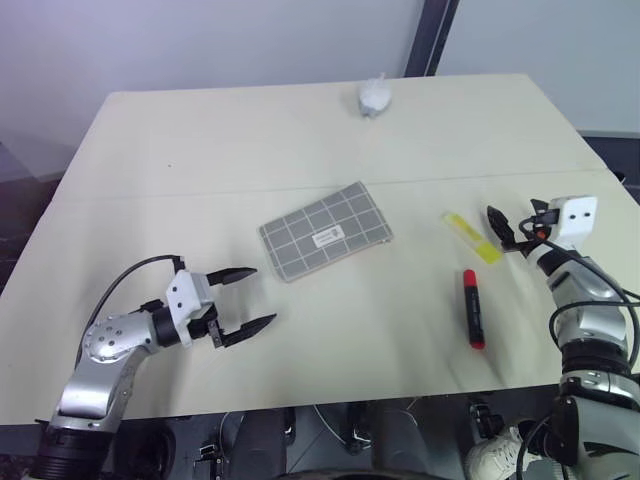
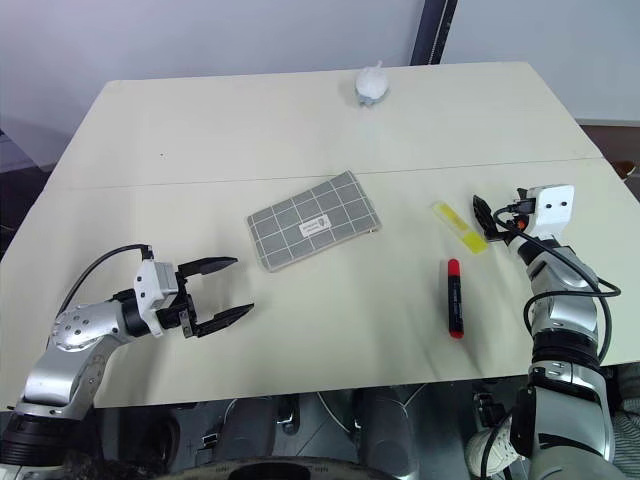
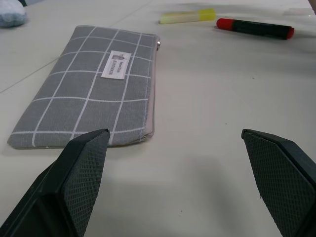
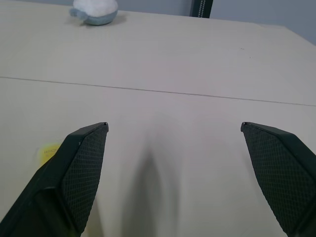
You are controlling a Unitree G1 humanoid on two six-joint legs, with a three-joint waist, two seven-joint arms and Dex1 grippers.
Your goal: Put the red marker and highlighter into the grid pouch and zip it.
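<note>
1. Red marker [image 1: 472,308] is lying loose on the table [image 1: 250,140], nearest me on my right side, so I am judging the job as barely begun.
2. I am holding my left gripper [image 1: 246,301] spread wide and empty above the near left of the table, aimed toward the pouch.
3. I am keeping my right gripper [image 1: 503,233] wide apart too, gripping nothing, just beside the highlighter [image 1: 472,238], which is lying a little beyond the marker.
4. I am seeing the grid pouch [image 1: 325,231] lying flat at mid-table, well apart from both pens; its zipper looks closed, so opening, loading both pens and zipping all remain.
5. Farthest off, a small white lump [image 1: 374,97] is sitting near the far edge.
</note>
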